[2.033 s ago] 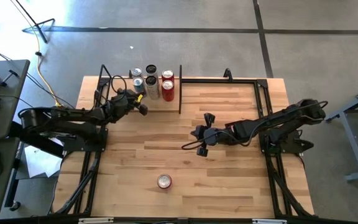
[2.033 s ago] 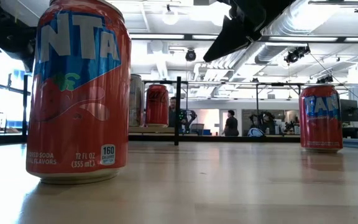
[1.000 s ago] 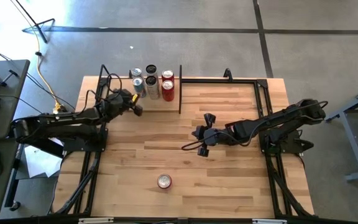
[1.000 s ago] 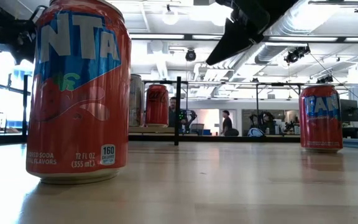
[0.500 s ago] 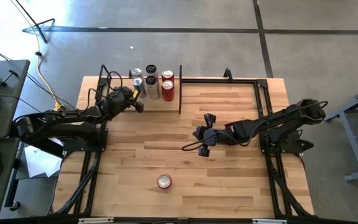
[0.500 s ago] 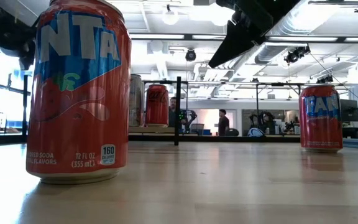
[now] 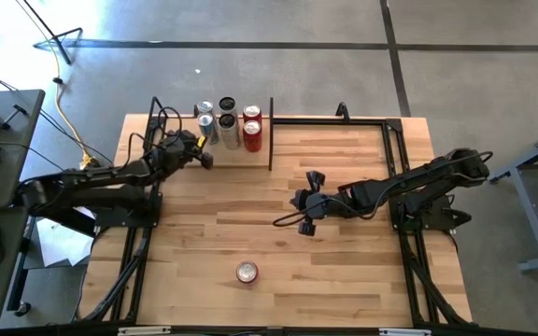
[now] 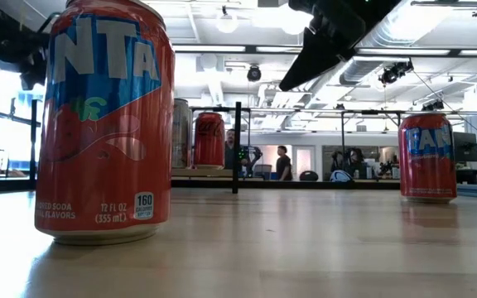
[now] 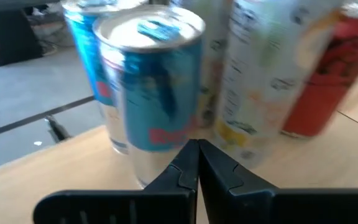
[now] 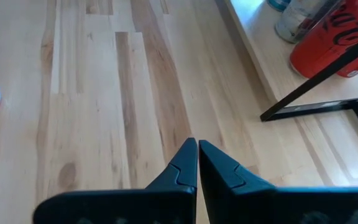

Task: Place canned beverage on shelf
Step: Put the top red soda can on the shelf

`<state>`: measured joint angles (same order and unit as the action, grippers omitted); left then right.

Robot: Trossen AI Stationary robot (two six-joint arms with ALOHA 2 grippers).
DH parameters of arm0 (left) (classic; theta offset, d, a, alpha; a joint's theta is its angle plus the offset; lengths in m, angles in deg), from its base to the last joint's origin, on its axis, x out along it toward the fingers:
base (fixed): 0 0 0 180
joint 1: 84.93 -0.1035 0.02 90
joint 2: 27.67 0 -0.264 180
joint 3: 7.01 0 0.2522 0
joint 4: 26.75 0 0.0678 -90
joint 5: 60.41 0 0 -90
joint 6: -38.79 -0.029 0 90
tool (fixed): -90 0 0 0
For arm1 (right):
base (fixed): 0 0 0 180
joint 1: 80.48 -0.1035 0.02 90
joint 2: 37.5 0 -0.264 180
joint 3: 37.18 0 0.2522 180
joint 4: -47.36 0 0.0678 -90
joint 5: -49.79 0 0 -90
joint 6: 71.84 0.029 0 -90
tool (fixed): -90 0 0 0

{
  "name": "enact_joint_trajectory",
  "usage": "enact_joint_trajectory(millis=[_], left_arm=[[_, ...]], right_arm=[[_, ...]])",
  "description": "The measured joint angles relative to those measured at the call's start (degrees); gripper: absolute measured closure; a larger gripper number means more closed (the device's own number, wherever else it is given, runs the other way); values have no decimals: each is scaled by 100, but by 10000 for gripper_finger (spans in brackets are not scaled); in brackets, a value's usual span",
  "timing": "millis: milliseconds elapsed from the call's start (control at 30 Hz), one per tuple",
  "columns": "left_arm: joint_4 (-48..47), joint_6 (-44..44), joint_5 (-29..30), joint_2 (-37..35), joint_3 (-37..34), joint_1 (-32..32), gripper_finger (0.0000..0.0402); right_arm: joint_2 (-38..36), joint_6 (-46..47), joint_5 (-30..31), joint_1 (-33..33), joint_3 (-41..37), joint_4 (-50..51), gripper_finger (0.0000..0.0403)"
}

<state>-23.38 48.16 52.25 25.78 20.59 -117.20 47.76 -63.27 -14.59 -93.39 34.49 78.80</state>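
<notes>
The left gripper (image 7: 205,159) hovers just in front of the shelf (image 7: 261,149), its fingers (image 9: 185,168) pressed together and empty, facing a blue-and-silver can (image 9: 151,81). 6 cans stand clustered on the shelf. The right gripper (image 7: 304,217) waits mid-surface, fingers (image 10: 185,165) likewise closed on nothing. 1 red can (image 7: 246,272) stands alone near the front edge of the surface (image 7: 344,271), well apart from both grippers.

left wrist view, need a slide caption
Shut left end effector in front of a blue-and-silver can beside other cans on the shelf.
</notes>
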Motion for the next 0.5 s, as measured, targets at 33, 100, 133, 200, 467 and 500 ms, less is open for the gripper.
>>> enact_joint_trajectory(millis=[33,100,133,200,467,500], left_arm=[[-96,45,-11,-51,0,70,401],[-203,64,-10,-171,0,251,401],[-220,66,-11,-226,0,360,401],[-239,66,-13,-326,0,600,401],[-228,0,-22,-508,0,1414,401],[-240,0,-102,-508,0,1464,401]], right_arm=[[-1,30,-36,-2,0,10,402],[-1,45,-101,-2,0,22,402],[-1,56,-173,-7,0,32,402],[-1,178,-274,-19,51,202,402],[-5,2030,-954,-171,1109,3244,402],[-5,2361,-1026,-199,1256,3663,402]])
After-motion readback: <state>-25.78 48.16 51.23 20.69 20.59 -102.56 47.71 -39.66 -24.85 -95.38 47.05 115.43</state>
